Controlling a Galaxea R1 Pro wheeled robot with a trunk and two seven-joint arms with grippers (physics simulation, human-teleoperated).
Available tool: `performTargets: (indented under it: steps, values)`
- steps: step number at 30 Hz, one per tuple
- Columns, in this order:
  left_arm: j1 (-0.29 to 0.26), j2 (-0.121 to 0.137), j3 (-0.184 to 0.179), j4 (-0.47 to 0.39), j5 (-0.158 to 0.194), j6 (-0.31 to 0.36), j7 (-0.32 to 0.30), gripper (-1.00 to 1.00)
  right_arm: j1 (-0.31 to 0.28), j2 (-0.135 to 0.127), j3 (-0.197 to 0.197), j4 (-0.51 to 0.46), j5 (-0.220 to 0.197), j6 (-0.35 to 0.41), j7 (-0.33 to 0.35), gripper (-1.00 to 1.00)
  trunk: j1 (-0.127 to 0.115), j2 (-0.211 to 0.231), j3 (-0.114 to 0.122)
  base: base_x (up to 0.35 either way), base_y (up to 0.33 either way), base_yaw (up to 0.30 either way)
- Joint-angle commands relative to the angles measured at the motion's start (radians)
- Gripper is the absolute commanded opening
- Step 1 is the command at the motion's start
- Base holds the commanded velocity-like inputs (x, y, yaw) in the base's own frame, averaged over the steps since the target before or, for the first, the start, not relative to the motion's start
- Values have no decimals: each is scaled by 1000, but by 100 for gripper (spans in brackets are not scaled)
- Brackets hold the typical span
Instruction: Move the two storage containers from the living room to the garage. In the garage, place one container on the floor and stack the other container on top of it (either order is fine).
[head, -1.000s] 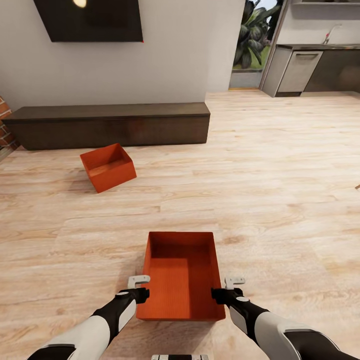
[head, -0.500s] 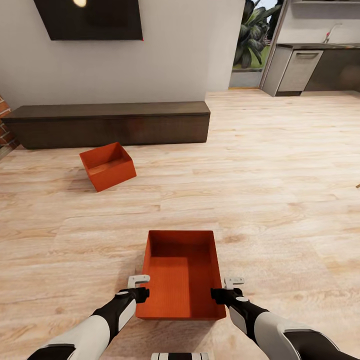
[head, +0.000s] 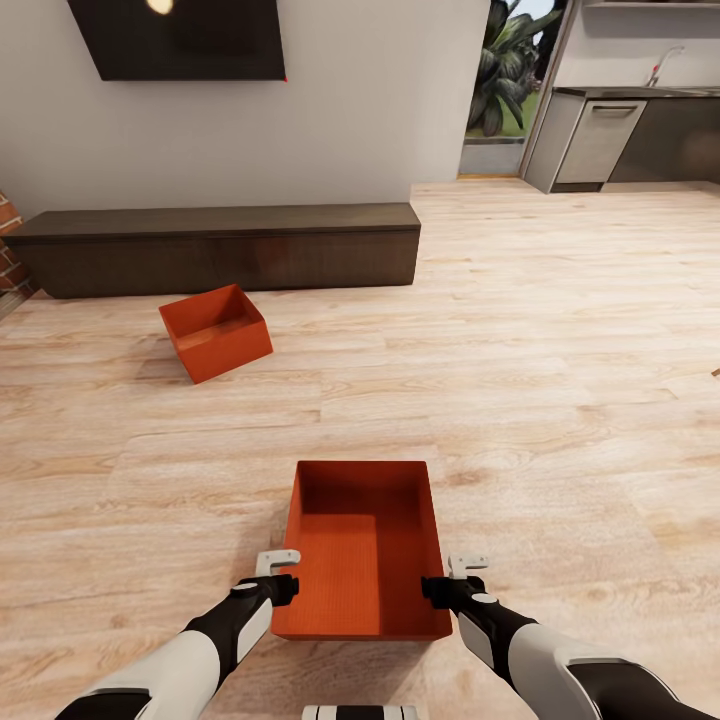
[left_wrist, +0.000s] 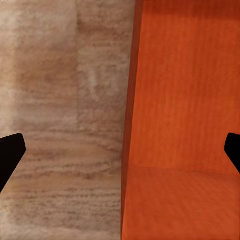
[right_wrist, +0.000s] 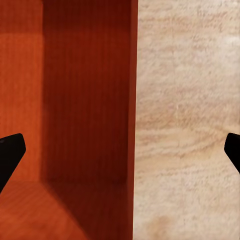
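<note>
Fingers of both grippers are spread wide, the left gripper and right gripper each straddling a side wall of the near bin on the wood floor. Second bin sits well apart, just before the dark bench.

Pale wood planks run across the whole room. A low dark bench sits against the white wall, under a black screen. Beyond it, a doorway shows green plants, beside grey kitchen cabinets.
</note>
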Motion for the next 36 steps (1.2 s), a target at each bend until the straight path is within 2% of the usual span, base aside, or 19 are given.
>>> performTargets:
  steps: [1, 13, 36]
  values:
    - [0, 0, 3, -2, 2, 5, 2, 100, -1, 0, 0, 3, 2, -4, -4, 100, 0, 0, -1, 0, 0, 0]
    - [0, 1, 0, -23, -2, -31, 2, 100, -1, 0, 0, 3, 2, -5, -4, 100, 0, 0, -1, 51, 0, 0]
    - [0, -1, 0, -18, 3, -32, 2, 100, -1, 0, -1, 5, 1, -4, -4, 100, 0, 0, -1, 11, 0, 0]
